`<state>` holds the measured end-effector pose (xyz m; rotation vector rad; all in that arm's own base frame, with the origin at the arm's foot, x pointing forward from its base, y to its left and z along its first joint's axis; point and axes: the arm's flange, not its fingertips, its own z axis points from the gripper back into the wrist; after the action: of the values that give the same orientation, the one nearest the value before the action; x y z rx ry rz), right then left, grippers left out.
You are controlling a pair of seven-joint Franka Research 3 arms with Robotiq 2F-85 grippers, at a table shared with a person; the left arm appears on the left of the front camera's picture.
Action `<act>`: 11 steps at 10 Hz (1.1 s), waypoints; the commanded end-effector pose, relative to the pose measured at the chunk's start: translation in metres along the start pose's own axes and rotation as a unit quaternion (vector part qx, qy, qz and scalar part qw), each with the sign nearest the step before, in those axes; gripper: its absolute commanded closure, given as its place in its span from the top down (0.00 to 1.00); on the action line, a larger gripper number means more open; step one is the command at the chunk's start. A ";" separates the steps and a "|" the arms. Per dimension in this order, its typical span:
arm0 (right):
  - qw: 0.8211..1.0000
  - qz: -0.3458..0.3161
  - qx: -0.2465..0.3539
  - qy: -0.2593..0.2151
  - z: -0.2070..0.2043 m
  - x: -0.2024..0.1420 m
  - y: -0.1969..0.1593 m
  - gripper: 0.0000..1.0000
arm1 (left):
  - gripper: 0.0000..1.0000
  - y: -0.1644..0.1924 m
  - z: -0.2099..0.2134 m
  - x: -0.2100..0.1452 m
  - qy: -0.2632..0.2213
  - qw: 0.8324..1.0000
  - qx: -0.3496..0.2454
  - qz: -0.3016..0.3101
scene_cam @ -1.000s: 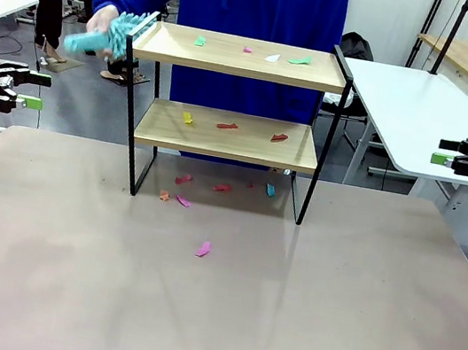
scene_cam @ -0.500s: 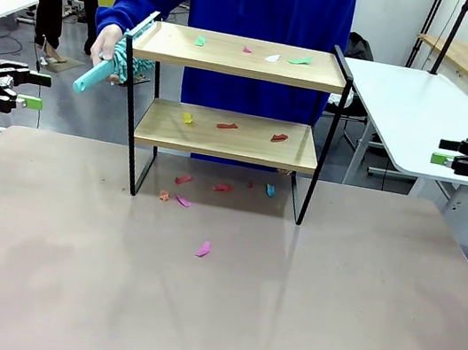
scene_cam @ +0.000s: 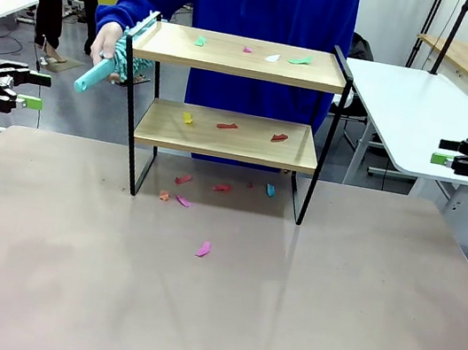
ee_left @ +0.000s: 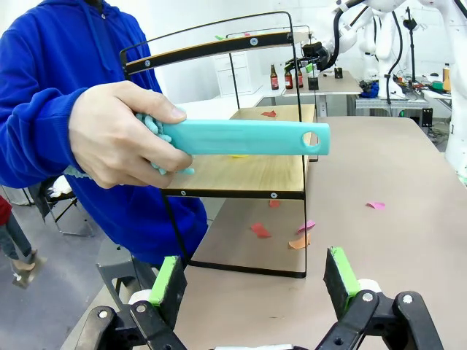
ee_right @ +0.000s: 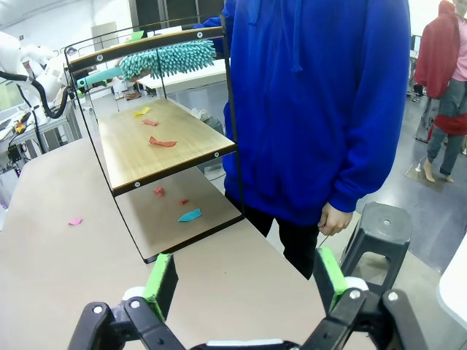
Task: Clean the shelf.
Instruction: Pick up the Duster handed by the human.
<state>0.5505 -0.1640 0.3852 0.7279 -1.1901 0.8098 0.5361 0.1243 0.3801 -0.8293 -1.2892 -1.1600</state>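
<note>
Since one second ago the person's hand (scene_cam: pixel 106 37) has come a little lower beside the shelf (scene_cam: pixel 222 141), and the duster (scene_cam: pixel 91 77) has turned. Its fluffy head, which stood out to the side of the left rail, is now against that rail. Its teal handle points down and outward, toward the left tool (scene_cam: pixel 36 91). Both tools are where they were.

The left tool is wide, with nothing between its green pads, and the right tool (scene_cam: pixel 441 150) is wide and empty as well. The shelf stands upright on the bench (scene_cam: pixel 210 315), between the two tools and well apart from each. Its long axis runs from one tool to the other, so each tool looks at a short end with a black side rail, and the open long side faces the robot.

Straight ahead of the left tool are the hand and the duster handle, in front of the near end of the shelf; the handle lies about level there. Seen from the right tool, the duster head is at the far end of the top board. Coloured scraps (scene_cam: pixel 204 248) lie on both boards and on the bench below the shelf.
</note>
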 end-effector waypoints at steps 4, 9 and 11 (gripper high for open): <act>1.000 0.001 0.000 -0.001 -0.001 0.001 0.000 1.00 | 1.00 -0.006 0.020 0.081 0.022 0.999 0.035 0.029; 1.000 0.001 0.000 -0.001 -0.001 0.001 0.000 1.00 | 1.00 -0.046 0.019 0.203 0.185 0.956 0.166 0.156; 1.000 0.001 0.000 -0.001 -0.001 0.001 0.000 1.00 | 1.00 -0.069 -0.003 0.232 0.289 0.878 0.293 0.244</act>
<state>0.5502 -0.1652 0.3847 0.7271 -1.1900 0.8074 0.4623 0.0859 0.5998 -0.2849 -0.9374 -0.6042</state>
